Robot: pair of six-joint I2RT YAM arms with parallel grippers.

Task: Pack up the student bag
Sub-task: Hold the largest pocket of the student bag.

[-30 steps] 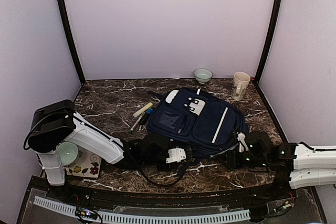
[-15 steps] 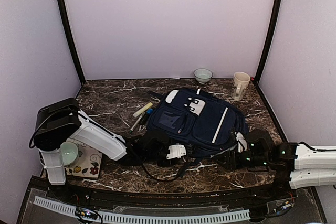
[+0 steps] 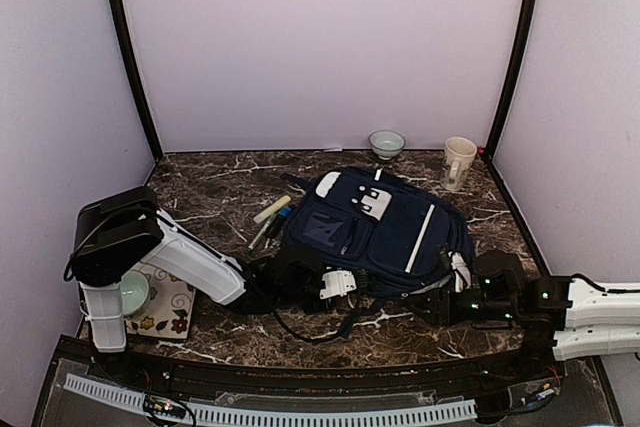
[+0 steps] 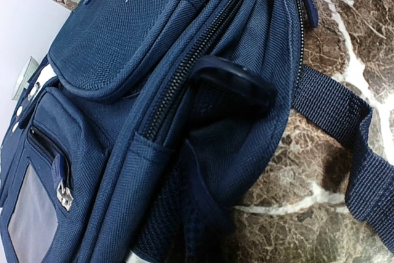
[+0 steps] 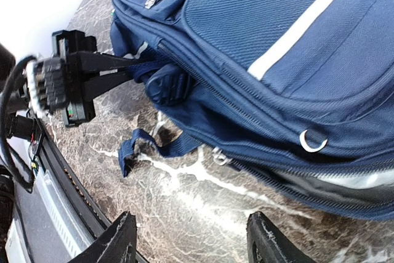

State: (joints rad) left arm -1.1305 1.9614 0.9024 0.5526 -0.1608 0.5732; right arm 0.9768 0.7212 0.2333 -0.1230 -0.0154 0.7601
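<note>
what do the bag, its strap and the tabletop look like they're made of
By looks, the student bag is woven synthetic cloth, likely nylon or polyester, matte navy; the coarse weave and stitched seams show. Its strap: ribbed webbing, same navy. The tabletop: dark brown with white veins, slightly glossy, like marble or a marble-print laminate; which one cannot be told.

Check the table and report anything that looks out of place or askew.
The student bag lies flat and skewed diagonally, one strap trailing loose on the marble table. Several pens lie scattered beside it, not packed. The left pincer pinches the bag's near edge. Nothing looks spilled or damaged.
</note>
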